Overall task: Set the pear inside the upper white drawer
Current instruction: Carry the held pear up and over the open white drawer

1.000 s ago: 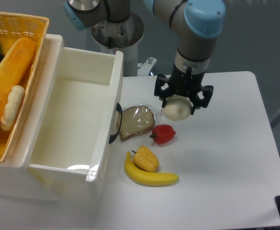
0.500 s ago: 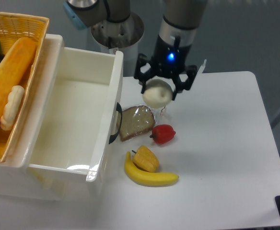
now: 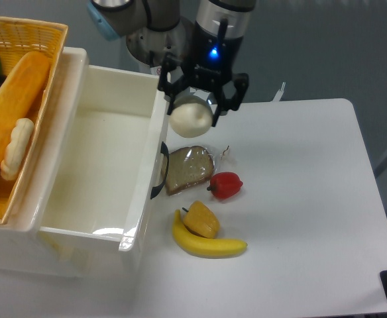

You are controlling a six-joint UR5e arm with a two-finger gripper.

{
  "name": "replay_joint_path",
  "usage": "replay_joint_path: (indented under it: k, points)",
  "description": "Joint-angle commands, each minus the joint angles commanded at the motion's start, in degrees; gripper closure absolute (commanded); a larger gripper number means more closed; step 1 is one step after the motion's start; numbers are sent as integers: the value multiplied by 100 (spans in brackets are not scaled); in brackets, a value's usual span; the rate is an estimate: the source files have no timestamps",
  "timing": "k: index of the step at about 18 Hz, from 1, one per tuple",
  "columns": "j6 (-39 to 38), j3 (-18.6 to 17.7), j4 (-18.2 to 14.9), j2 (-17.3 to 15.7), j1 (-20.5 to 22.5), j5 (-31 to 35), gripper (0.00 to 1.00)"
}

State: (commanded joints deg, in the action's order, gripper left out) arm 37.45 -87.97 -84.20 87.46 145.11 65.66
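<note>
Gripper (image 3: 192, 111) clamps the pear (image 3: 191, 118) above the table, just right of the drawer (image 3: 155, 126) wall; the smooth fruit could slip from the fingers, or clip the tall rim beside it if carried across too low.

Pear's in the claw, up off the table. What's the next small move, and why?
Probably carry it further left. The claw grips the pale cream plastic pear just right of the glossy white plastic drawer's front wall, not yet over its open inside. Release only once it is past that wall.
</note>
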Motion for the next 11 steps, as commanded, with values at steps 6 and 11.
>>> replay_joint_path:
  k: [6, 11]
  points:
    - [-115, -62, -105, 26, -325, 17, 30]
    - [-246, -220, -315, 70, -527, 35, 30]
